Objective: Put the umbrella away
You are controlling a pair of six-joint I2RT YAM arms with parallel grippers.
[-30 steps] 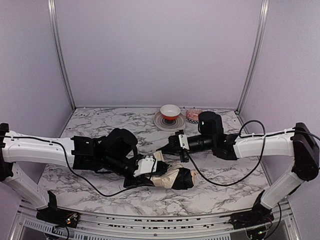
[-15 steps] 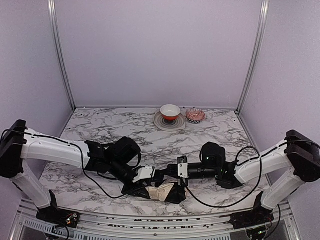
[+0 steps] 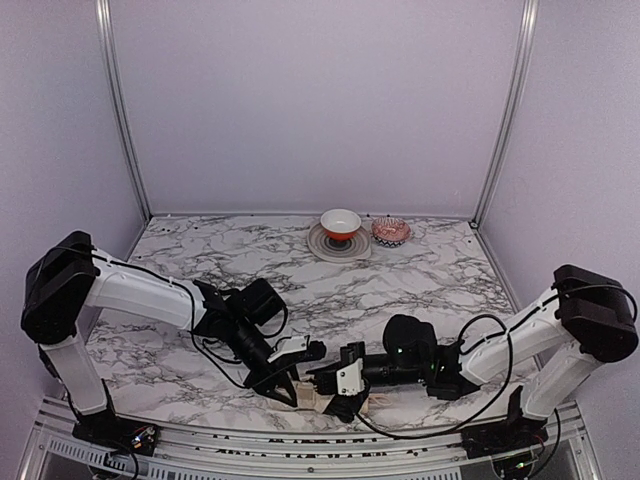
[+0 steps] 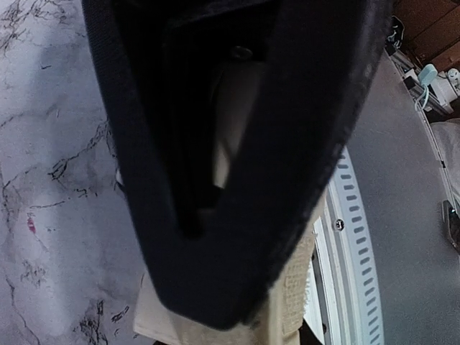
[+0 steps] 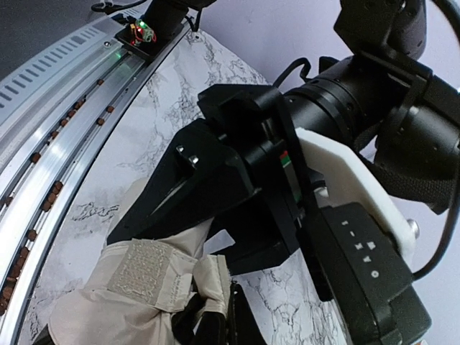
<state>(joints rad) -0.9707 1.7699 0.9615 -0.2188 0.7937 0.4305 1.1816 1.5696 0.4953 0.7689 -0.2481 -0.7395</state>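
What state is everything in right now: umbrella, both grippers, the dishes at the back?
umbrella: bundled loosely, fastening patch exposed, lying at the near edge of the table
left gripper: closed partway on the umbrella's fabric
right gripper: shut, tips at the umbrella; any hold is hidden
bowl: upright on the plate
plate: flat, at the far edge
patterned dish: upright, beside the plate
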